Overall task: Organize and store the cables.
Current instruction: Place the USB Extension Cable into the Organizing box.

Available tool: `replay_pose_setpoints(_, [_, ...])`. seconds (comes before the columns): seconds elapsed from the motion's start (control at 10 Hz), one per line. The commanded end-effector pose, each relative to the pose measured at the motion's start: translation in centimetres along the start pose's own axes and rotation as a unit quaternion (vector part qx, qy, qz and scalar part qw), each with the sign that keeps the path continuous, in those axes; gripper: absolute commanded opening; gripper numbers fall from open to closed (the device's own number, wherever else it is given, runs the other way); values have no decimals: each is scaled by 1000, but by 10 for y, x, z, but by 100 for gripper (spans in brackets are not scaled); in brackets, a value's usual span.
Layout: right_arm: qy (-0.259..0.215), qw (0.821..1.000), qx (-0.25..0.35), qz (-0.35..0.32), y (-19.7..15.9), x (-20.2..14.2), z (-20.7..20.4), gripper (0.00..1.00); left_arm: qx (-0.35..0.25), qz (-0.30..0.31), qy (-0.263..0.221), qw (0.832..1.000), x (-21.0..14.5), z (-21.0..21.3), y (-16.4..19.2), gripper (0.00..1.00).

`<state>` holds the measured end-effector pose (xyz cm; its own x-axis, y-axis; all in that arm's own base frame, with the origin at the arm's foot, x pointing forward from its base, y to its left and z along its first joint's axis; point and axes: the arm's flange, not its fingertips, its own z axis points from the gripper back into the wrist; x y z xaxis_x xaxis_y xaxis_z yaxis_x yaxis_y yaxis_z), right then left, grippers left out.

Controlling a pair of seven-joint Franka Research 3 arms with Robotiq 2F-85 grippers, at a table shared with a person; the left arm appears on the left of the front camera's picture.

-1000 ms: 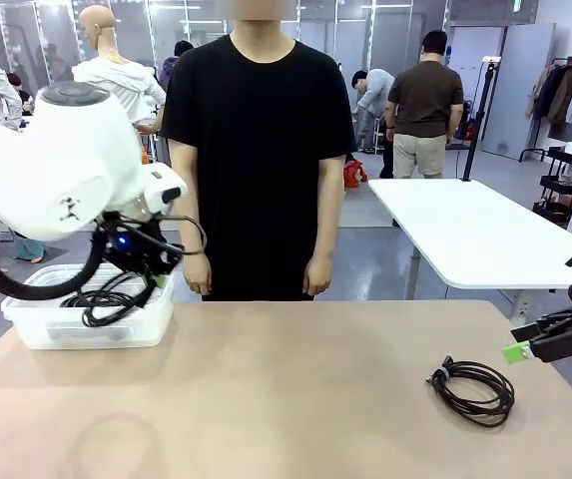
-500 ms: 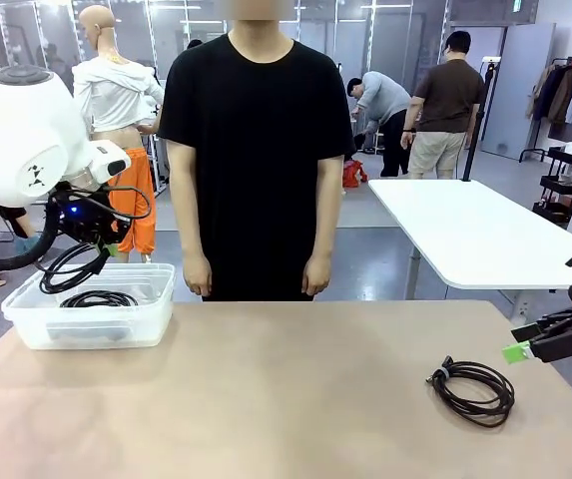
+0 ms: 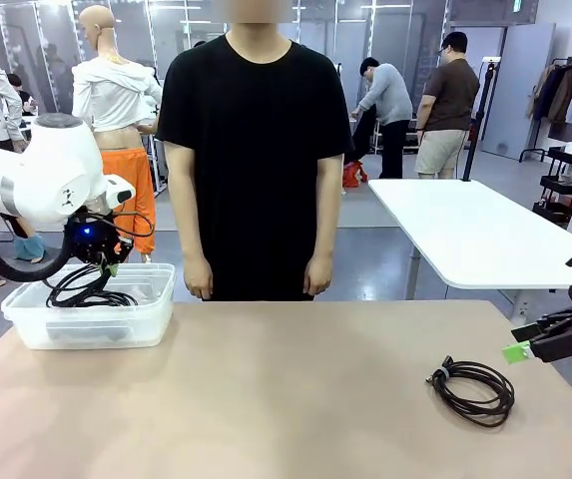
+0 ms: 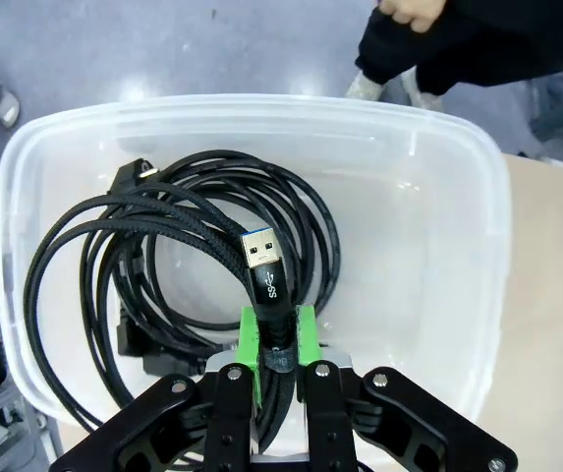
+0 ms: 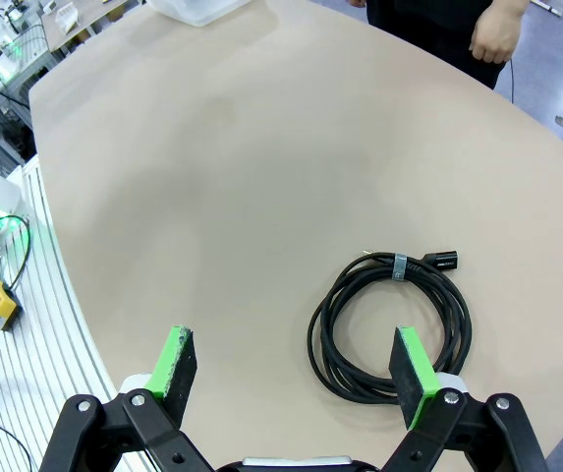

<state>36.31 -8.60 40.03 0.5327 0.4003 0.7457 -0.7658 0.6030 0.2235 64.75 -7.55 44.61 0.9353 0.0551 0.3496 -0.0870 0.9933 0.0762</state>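
Note:
My left gripper [image 3: 107,266] hangs over the clear plastic bin [image 3: 136,324], shut on a black braided cable [image 3: 78,286] whose loops dangle into the bin. In the left wrist view the green pads [image 4: 252,339] pinch that cable [image 4: 114,211] just below its USB plug [image 4: 260,253], with other black coils [image 4: 306,211] lying on the floor of the bin [image 4: 438,226]. Another coiled black cable [image 3: 473,390] rests on the table at the right. My right gripper [image 3: 527,344] stands open beside it; its wrist view shows the coil [image 5: 389,320] lying below the spread fingers [image 5: 176,360].
A person in black stands at the table's far edge, hands [image 3: 197,276] hanging down, one hand [image 5: 497,34] seen from the right wrist. The tan tabletop [image 3: 286,399] stretches bare between bin and coil. A white table [image 3: 465,225] stands behind at right.
My left arm swung back toward the left, carrying the held cable over the bin and lowering it toward the bin. The right arm and the coil on the table stayed still.

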Motion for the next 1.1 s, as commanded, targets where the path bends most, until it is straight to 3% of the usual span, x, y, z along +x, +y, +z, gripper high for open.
replay_pose_setpoints(0.0, [-6, 1000, 1, 3, 0, 0, 0, 100, 26, -2, 15, 1000, 14, -14, -6, 17])
replay_pose_setpoints(0.3, [-6, 1000, 1, 3, 0, 0, 0, 100, 40, -11, 35, 999, 7, -28, -8, 17])
replay_pose_setpoints(0.4, [-6, 1000, 1, 3, 0, 0, 0, 100, 41, -8, 38, 998, 5, -27, -7, 27])
replay_pose_setpoints(0.5, [-6, 1000, 1, 3, 0, 0, 0, 100, 38, -4, 39, 999, 5, -28, -7, 54])
replay_pose_setpoints(0.6, [-6, 1000, 1, 3, 0, 0, 0, 100, 36, -4, 38, 999, 4, -25, -7, 64])
replay_pose_setpoints(0.7, [-6, 1000, 1, 3, 0, 0, 0, 100, 35, -1, 36, 999, 2, -24, -7, 92])
replay_pose_setpoints(0.8, [-6, 1000, 1, 3, 0, 0, 0, 100, 36, 0, 34, 999, 1, -23, -7, 100])
replay_pose_setpoints(1.0, [-6, 1000, 1, 3, 0, 0, 0, 100, 39, 9, 30, 999, -1, -20, -3, 100])
